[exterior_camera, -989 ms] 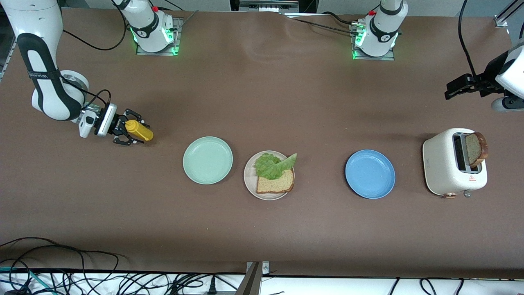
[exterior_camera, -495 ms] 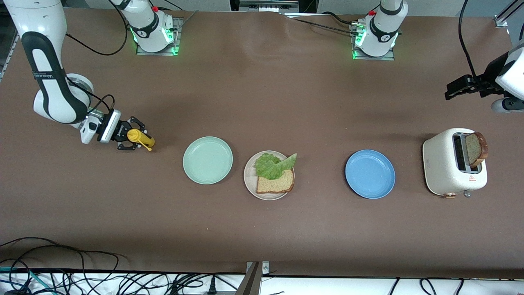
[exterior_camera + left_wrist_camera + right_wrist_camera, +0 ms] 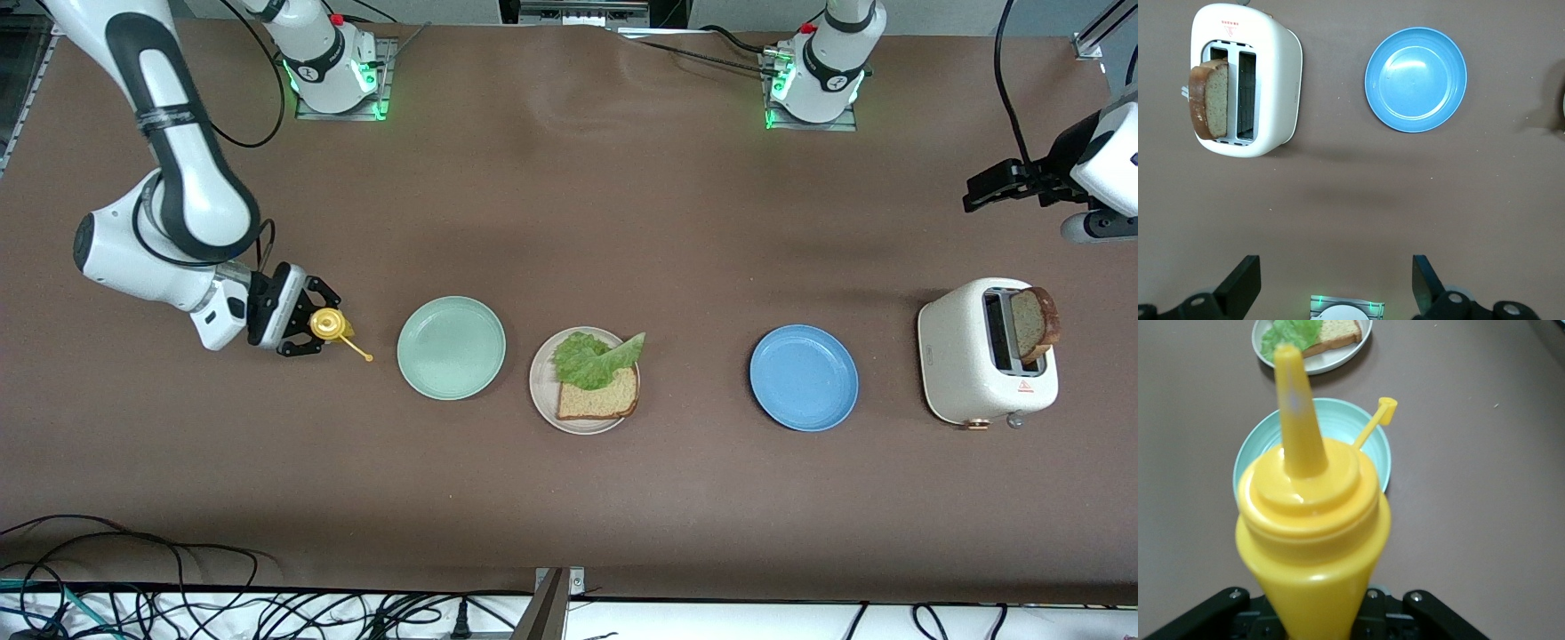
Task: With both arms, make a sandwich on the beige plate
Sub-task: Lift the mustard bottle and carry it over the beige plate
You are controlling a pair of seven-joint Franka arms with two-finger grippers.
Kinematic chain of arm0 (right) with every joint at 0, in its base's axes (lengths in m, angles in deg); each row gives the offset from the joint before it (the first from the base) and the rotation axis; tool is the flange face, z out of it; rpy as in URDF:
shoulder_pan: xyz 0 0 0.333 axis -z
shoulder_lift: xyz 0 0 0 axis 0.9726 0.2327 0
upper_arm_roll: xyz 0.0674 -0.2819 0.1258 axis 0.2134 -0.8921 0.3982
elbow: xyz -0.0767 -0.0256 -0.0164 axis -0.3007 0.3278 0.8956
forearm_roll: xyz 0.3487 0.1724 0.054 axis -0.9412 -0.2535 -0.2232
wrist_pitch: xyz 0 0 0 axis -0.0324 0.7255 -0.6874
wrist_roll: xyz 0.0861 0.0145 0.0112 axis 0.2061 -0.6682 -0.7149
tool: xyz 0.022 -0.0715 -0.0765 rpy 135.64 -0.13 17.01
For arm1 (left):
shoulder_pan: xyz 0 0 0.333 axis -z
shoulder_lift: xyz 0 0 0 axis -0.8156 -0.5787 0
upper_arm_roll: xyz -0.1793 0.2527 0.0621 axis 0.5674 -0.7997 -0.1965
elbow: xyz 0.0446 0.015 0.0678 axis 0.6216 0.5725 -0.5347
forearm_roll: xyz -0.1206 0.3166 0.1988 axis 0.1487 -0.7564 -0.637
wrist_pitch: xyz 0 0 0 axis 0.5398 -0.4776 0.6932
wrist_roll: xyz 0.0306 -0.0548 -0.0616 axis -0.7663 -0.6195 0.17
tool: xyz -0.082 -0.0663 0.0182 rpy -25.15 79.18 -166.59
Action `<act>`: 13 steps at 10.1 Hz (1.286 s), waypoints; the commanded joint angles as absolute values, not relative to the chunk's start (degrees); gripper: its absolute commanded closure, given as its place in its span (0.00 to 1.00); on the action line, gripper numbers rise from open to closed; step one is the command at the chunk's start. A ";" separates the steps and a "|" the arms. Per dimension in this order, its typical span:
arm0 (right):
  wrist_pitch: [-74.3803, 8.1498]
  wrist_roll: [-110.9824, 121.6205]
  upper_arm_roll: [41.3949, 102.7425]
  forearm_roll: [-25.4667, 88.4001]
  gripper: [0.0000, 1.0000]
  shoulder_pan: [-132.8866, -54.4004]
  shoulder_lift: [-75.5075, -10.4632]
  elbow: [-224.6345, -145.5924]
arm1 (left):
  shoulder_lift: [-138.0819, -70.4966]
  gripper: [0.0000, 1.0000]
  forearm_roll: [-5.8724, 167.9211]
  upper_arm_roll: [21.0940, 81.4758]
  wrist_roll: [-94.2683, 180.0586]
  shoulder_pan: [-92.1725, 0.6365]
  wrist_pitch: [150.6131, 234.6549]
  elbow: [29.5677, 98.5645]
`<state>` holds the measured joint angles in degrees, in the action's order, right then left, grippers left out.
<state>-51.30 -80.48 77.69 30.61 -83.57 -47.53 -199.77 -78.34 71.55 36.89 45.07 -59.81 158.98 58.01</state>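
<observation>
The beige plate sits mid-table and holds one slice of speckled bread with a green lettuce leaf partly on it. A second bread slice stands in the white toaster. My right gripper is shut on a yellow squeeze bottle above the table beside the mint green plate, nozzle up. In the right wrist view the bottle fills the foreground. My left gripper is open and empty over the table's left-arm end; it also shows in the left wrist view.
A blue plate lies between the beige plate and the toaster, and shows in the left wrist view with the toaster. The bottle's open cap hangs on its tether. Cables run along the table's near edge.
My right arm has swung the yellow bottle toward the mint green plate and turned it so its nozzle points up. The left arm has not moved.
</observation>
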 commanded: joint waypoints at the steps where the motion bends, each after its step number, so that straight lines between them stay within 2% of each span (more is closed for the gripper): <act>1: -52.49 -67.23 77.52 41.10 1.00 -88.56 -46.33 -194.66 | -78.41 0.00 69.40 37.18 44.42 -59.65 158.26 56.73; 6: -51.71 -38.21 77.52 73.71 1.00 -99.99 -38.44 -182.44 | -78.14 0.00 69.40 37.35 44.51 -59.39 158.09 56.55; 10: -39.87 -23.61 77.52 89.20 1.00 -109.13 -27.19 -167.42 | -78.40 0.00 69.40 37.27 44.51 -59.39 158.53 56.64; 13: -34.59 -15.00 77.43 98.86 1.00 -113.88 -22.61 -163.36 | -78.49 0.00 69.48 37.27 44.51 -59.48 158.53 56.64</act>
